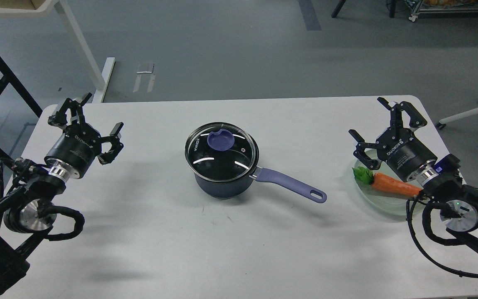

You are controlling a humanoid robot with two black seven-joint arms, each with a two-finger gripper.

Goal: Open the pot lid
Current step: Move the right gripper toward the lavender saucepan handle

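Lid (221, 152) sits on the saucepan (222, 185); left gripper (91, 118) and right gripper (382, 122) flank it well apart, jaws wide, holding nothing.

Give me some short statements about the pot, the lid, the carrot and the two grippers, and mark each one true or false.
1. The lid sits on the pot. True.
2. The left gripper holds the lid's knob. False: it is open, far to the left of the pot, holding nothing.
3. The carrot lies on a glass plate. True.
4. The pot handle points toward the left gripper. False: it points toward the right side, toward the plate.
5. The right gripper is open. True.
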